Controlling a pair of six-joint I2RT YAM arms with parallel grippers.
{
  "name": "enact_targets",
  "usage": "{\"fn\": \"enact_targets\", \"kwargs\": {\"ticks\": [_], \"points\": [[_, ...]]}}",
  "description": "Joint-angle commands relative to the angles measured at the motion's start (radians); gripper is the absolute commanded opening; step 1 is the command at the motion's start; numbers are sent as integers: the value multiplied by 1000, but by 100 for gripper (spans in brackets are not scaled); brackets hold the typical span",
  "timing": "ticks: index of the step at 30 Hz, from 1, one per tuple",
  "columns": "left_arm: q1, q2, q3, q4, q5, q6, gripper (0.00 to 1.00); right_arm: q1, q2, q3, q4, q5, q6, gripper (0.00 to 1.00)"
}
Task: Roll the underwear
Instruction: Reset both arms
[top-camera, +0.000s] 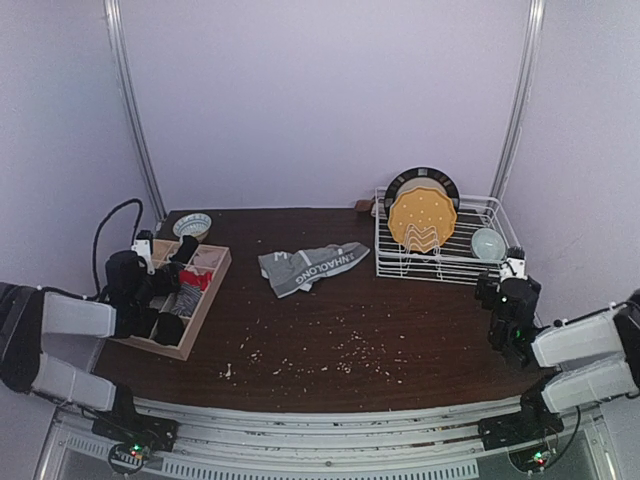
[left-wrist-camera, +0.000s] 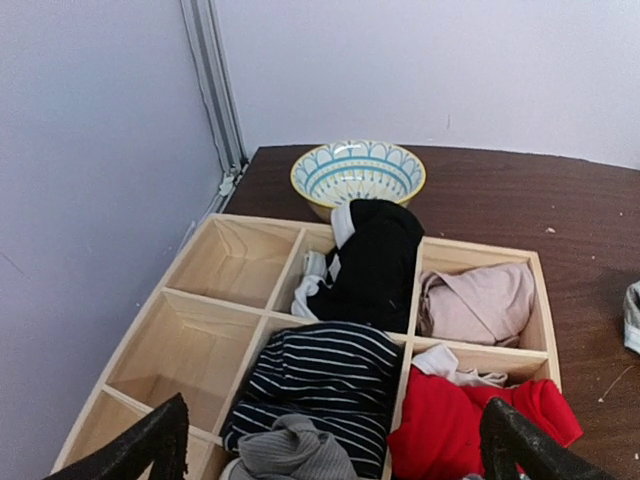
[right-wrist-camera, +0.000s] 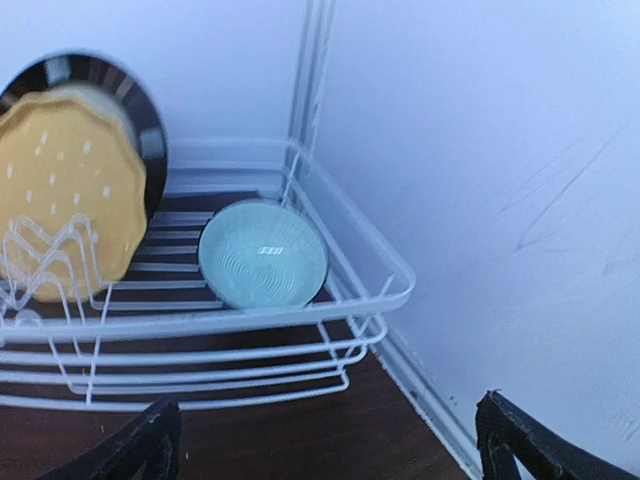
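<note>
Near edge: both arm bases are bolted L and R, with the arms folded out to their own sides. The left gripper (left-wrist-camera: 335, 450) hangs over the wooden organiser (left-wrist-camera: 235, 265). Its fingers (left-wrist-camera: 150, 445) are spread wide with nothing between them. The right gripper (right-wrist-camera: 325, 450) sits at the R edge facing a corner of the dish rack (top-camera: 440, 262), fingers likewise apart and empty.

Mid-table: crumbs (top-camera: 350, 350) are scattered on the dark table (top-camera: 420, 330) near centre. Just beyond them lies the underwear (top-camera: 312, 267), one grey pair w/ a white-lettered waistband. It is loosely crumpled and not rolled (this piece judged not yet started). It sits between organiser and rack, touching neither.

Key relation: the long axis runs L–R, with the R end a little farther back and the lettered band along that R part. The piece lies to the R of the left gripper and slightly beyond it, and to the L of the right gripper. Both are well apart from it; the left looks marginally nearer.

Room: there is bare table on the near side and beyond the piece. The organiser wall bounds the L and the rack front bounds the R. Judged adequate for rolling along the axis.

Far: the organiser compartments hold assorted cloth (striped, red, black, pink, grey); cannot tell which are briefs. A patterned bowl (left-wrist-camera: 358, 172) sits just behind the organiser. The rack holds a yellow plate (top-camera: 422, 222) and a pale bowl (top-camera: 488, 243).
</note>
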Motion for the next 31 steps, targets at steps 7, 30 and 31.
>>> {"fn": "enact_targets", "kwargs": {"ticks": [7, 30, 31], "points": [[40, 302, -75, 539, 88, 61, 98, -198, 465, -33, 569, -447, 20, 100], [16, 309, 51, 337, 33, 72, 98, -313, 409, 167, 131, -511, 127, 100], [16, 309, 49, 344, 31, 72, 98, -313, 409, 168, 132, -512, 128, 100]]}}
